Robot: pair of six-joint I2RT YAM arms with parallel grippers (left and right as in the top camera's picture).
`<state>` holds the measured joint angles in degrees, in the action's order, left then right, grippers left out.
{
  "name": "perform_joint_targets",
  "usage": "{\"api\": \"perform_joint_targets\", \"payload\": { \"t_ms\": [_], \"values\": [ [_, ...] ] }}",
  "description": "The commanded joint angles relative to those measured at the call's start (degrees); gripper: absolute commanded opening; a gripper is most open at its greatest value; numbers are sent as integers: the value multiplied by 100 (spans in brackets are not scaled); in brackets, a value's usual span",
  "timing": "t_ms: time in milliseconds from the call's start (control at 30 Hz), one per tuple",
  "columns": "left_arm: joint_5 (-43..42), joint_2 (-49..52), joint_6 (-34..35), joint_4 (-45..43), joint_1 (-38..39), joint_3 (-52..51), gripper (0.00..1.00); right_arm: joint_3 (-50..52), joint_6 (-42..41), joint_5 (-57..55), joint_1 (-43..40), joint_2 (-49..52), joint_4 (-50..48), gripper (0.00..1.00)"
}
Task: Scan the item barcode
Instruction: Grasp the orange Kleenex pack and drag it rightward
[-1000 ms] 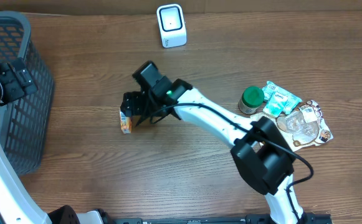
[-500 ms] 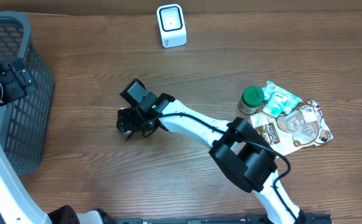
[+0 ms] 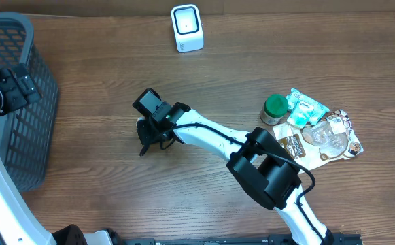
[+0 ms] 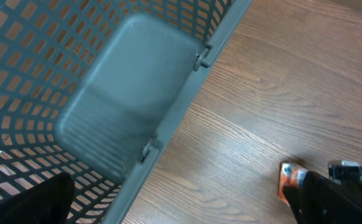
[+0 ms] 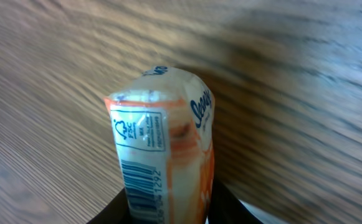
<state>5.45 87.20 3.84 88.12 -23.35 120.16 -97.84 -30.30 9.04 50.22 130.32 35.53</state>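
Observation:
The item is an orange and white packet point(image 5: 162, 155), standing on end on the wooden table, its barcode point(image 5: 144, 186) facing the right wrist camera. My right gripper point(image 5: 168, 208) is closing on it, a black finger at each side. From overhead the right gripper point(image 3: 145, 133) covers most of the packet. The left wrist view shows the packet's orange end point(image 4: 288, 180) at the lower right. The white scanner point(image 3: 186, 27) stands at the table's far edge. My left gripper point(image 3: 8, 85) hangs open over the basket's rim, holding nothing.
A grey mesh basket point(image 3: 20, 136) fills the left side; its wall point(image 4: 131, 81) lies under the left wrist. At the right are a green-lidded jar point(image 3: 275, 107), teal packets point(image 3: 304, 109) and flat pouches point(image 3: 330, 136).
The right gripper's jaws have closed in on the packet after coming down to it. The left arm has not moved.

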Motion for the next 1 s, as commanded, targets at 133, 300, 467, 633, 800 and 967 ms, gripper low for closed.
{"api": "perform_joint_targets", "payload": {
  "t_ms": [133, 300, 467, 633, 800, 967],
  "values": [
    [50, 13, -109, -7, -20, 74, 100, -354, 1036, -1189, -90, -1104, 1010, 26],
    [50, 13, -109, -7, -20, 74, 100, -354, 1434, -2339, -90, -1451, 1705, 19],
    [50, 13, -109, -9, -20, 74, 99, -85, 1427, -3412, -79, -1401, 1989, 14],
    [50, 13, -109, -7, -20, 74, 100, 247, 1386, -3980, -79, -1108, 1991, 26],
    [50, 13, -109, -7, -20, 74, 100, 345, 1386, -3897, -63, -785, 1969, 45],
    [50, 13, -109, -7, -20, 74, 100, 278, 1388, -3318, 59, -787, 1932, 59]
  ]
}}
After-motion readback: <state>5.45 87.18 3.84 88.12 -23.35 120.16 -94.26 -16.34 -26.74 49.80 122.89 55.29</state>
